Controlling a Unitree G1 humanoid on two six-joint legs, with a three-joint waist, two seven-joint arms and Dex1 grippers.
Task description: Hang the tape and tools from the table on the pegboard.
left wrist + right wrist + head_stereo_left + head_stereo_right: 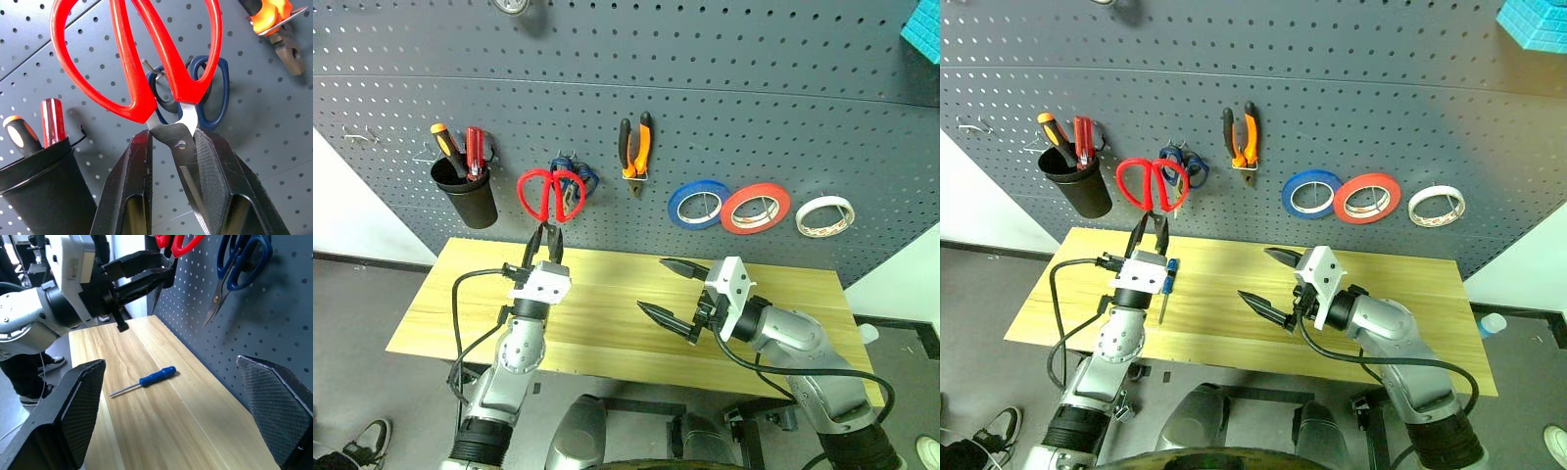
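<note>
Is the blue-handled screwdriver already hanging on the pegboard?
No, the blue-handled screwdriver lies flat on the table, below the pegboard.

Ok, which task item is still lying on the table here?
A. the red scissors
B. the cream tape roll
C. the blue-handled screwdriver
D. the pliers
C: the blue-handled screwdriver lies on the table, while the red scissors are in the left tool and the pliers and cream tape hang on the pegboard.

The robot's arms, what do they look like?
Both arms are shiny silver-grey metal with rounded joints, and black cables loop alongside them. Each has a white boxy block at the wrist. The left end effector and right end effector each have two pointed black fingers.
</note>
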